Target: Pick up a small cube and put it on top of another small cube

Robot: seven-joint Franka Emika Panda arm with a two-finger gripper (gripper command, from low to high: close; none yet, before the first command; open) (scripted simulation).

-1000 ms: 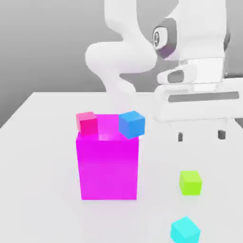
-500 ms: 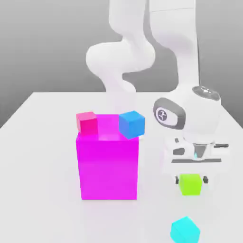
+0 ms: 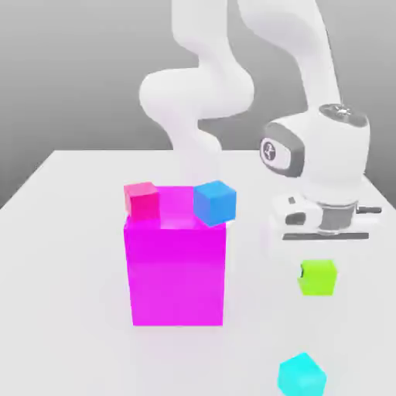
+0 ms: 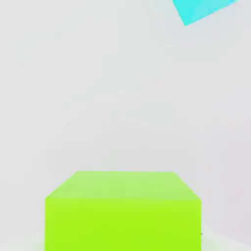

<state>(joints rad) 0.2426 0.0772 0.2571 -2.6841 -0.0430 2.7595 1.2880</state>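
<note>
- Landmark: big magenta block (image 3: 177, 271) standing on the white table (image 3: 69, 232).
- Small pink cube (image 3: 141, 199) and blue cube (image 3: 214, 202) rest on the block's top, at its front corners.
- Gripper (image 3: 318, 267) hangs to the exterior view's right of the block, pointing down, its fingers pinched on the small lime-green cube (image 3: 318, 278) (image 4: 122, 211).
- The lime-green cube sits off the block, beside its lower half on the same side, gripped directly under the hand.
- Cyan cube (image 3: 302, 375) (image 4: 203, 11) lies on the table, nearer the camera than the lime-green cube, apart from the block.
</note>
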